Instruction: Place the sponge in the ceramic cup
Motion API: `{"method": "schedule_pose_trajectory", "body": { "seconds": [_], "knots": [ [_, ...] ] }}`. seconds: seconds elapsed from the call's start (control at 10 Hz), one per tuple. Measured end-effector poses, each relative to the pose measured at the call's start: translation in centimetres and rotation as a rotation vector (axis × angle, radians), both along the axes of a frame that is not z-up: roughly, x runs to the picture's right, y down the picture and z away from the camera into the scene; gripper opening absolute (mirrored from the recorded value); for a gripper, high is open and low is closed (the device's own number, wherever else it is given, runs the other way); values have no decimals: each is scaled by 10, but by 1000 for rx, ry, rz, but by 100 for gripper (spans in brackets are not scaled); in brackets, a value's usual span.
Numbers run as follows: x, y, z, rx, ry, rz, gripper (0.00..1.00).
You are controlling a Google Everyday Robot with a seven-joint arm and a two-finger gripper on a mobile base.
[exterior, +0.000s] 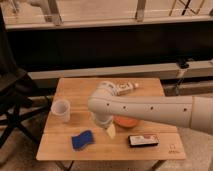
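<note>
Entry: sponge (pixel 82 140) lying on counter (pixel 52 145), apart from cup (pixel 61 110); gripper (pixel 108 129) hangs low just right of the sponge, jaws' state we cannot tell; risk, we judge: an off-centre descent shoves the soft sponge aside.

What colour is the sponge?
Bright blue, shown best in the camera view; the sponge lies on the table near the gripper.
</note>
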State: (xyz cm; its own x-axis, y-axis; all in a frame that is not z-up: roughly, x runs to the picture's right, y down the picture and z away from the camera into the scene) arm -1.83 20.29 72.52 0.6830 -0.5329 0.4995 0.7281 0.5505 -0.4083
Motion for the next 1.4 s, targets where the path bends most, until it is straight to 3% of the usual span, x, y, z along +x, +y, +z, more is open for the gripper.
{"method": "schedule_pose_trajectory", "body": {
  "seconds": [1.4],
  "knots": [
    [-51, 55, 43, -55, -157, -133, 80]
  ]
}}
